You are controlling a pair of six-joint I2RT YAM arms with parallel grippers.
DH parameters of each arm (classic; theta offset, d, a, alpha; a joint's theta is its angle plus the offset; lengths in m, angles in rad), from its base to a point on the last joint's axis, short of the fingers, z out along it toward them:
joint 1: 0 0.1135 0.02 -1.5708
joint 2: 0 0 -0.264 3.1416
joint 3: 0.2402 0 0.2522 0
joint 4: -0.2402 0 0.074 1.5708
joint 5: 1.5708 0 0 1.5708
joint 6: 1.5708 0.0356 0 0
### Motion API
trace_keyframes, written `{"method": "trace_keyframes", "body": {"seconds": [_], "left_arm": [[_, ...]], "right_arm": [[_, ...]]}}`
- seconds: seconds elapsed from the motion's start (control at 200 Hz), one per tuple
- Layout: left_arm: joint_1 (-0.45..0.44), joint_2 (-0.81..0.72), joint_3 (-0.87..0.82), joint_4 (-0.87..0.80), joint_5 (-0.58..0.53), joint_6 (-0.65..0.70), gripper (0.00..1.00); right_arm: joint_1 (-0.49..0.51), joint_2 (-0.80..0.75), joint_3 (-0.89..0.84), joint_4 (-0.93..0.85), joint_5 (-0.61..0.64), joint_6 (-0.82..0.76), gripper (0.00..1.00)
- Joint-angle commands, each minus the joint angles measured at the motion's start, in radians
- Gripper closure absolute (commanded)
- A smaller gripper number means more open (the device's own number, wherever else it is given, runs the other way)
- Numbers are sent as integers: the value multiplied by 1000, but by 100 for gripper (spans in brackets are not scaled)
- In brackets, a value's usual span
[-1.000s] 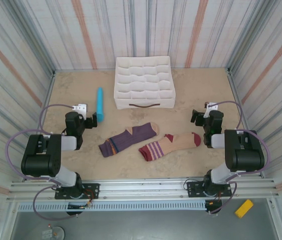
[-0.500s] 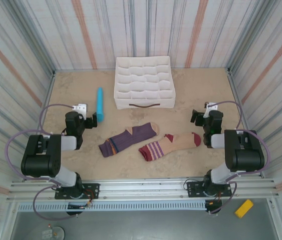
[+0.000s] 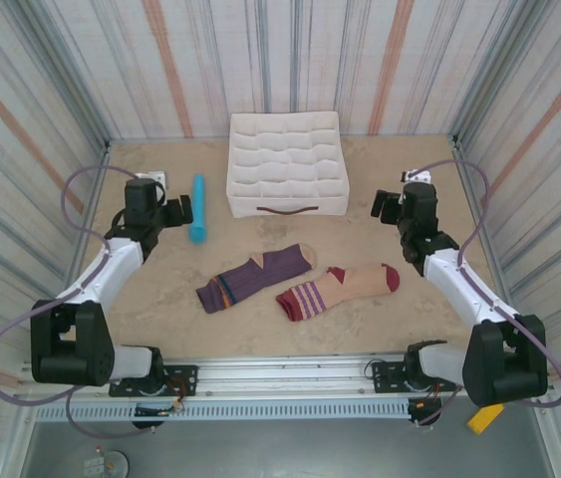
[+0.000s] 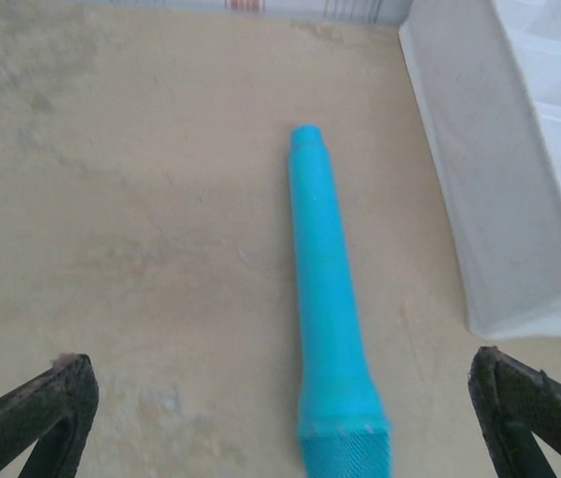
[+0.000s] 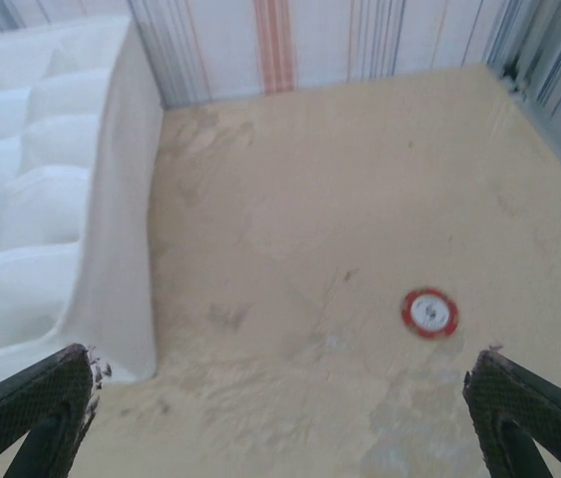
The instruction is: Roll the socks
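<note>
A white box [image 3: 250,202] sits on a beige, mottled floor [image 3: 150,289]. Behind it and to both sides rise walls [image 3: 290,60] striped grey, white and orange. Right of the box lies a round red-and-white sticker [image 5: 429,313]. Light is soft, even.

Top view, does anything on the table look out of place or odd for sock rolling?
A light-blue cylinder lies left of the white organizer box, unrelated to the purple sock and beige sock. A yellow block sits off the table, lower right.
</note>
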Motion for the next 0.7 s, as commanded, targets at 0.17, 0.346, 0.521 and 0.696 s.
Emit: {"method": "trace_keyframes", "body": {"seconds": [0.17, 0.346, 0.521, 0.696], "left_arm": [[-56, -51, 166, -478, 306, -183, 2], [-196, -68, 187, -559, 355, -195, 3], [-313, -69, 122, -521, 402, -295, 4], [-408, -22, 70, -395, 408, -387, 4]], "right_arm": [[175, 6, 121, -514, -97, 202, 1], [249, 40, 119, -684, -152, 346, 1], [319, 5, 56, -732, -220, 462, 1], [339, 13, 9, -715, -249, 475, 1]]}}
